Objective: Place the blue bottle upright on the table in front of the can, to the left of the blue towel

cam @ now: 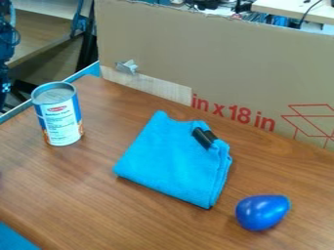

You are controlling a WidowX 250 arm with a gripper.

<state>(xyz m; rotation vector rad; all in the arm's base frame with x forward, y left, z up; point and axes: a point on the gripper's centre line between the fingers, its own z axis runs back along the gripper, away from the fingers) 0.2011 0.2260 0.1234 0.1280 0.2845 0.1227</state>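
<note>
The table (78, 195) is brown wood with darker lines running through it. A can (62, 119) stands up straight on the far left part, with a white and blue label that has some orange low down, and a folded blue cloth (170, 158) lies flat near the middle, to the right of the can and apart from it. On the near right part is a shiny, darker blue egg (261, 213), lying on its side close to the cloth but not touching it.

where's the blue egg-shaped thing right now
In the camera view, the blue egg-shaped thing lies on the wooden table at the lower right, just beyond the folded blue cloth's lower right corner.
</note>
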